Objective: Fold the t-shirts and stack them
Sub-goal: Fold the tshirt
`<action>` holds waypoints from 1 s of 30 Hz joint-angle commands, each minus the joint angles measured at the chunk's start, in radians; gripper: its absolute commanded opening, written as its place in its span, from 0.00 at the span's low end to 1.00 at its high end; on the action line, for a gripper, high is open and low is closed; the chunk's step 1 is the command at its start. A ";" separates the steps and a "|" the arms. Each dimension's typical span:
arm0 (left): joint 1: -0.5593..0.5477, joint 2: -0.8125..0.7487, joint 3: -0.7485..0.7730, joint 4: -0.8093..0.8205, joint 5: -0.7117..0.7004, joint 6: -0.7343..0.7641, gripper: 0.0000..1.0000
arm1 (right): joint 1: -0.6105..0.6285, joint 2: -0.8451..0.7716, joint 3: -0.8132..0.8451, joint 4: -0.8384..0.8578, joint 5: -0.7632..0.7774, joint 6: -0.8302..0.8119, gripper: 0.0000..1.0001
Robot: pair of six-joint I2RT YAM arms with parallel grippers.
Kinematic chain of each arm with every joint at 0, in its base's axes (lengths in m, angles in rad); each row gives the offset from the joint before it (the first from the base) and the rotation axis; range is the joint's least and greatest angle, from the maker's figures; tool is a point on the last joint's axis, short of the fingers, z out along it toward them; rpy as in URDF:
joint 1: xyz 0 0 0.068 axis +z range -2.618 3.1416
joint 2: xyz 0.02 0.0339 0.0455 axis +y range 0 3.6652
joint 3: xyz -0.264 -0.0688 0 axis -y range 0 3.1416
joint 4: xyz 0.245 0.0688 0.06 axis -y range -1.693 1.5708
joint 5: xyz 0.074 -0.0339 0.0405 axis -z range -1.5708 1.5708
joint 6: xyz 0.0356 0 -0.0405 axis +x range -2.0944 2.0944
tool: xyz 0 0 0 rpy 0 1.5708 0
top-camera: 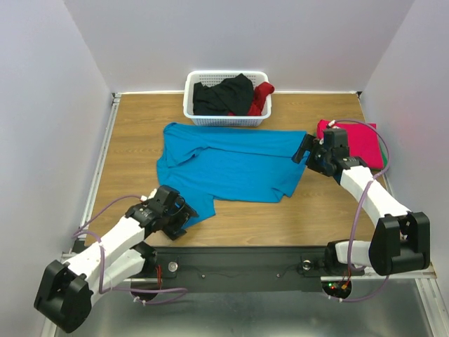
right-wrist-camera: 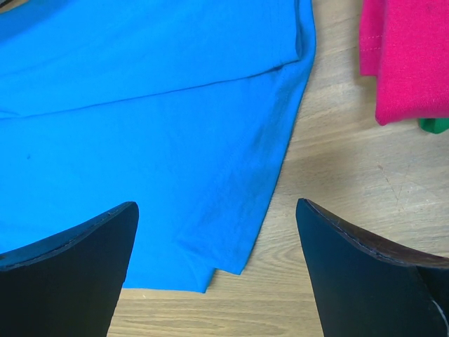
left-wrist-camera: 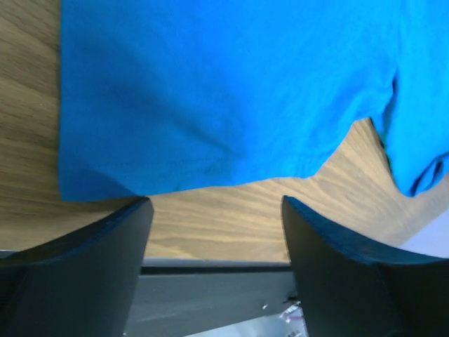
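Open table point(right-wrist-camera: 337, 182) separates turquoise shirt point(top-camera: 231, 165) from magenta shirt point(top-camera: 359, 144); basket point(top-camera: 224, 118) crowds the far edge.

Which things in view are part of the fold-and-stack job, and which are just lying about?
Job: turquoise-blue t-shirt, spread flat; magenta-red t-shirt, folded, green t-shirt peeking from under it; black t-shirt and dark red t-shirt, in the white lattice basket.
Lying about: white lattice basket; wooden table.
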State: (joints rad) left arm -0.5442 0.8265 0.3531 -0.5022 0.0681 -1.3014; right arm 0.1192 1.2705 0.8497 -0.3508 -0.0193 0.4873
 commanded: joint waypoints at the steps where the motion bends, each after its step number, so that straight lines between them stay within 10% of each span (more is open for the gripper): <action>1: -0.008 0.063 0.007 -0.015 -0.108 -0.012 0.76 | 0.005 -0.011 -0.001 0.022 0.004 0.005 1.00; 11: -0.008 0.184 0.095 -0.044 -0.271 -0.070 0.57 | 0.005 -0.046 -0.017 0.018 0.005 0.010 1.00; 20: -0.011 0.270 0.123 -0.065 -0.263 -0.064 0.07 | 0.005 -0.083 -0.061 -0.020 -0.034 0.019 1.00; 30: -0.017 0.138 0.072 -0.036 -0.235 -0.052 0.00 | 0.301 -0.088 -0.135 -0.125 0.107 0.129 1.00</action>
State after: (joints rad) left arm -0.5552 1.0042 0.4469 -0.5194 -0.1387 -1.3602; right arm 0.2829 1.1553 0.7029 -0.4393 0.0002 0.5499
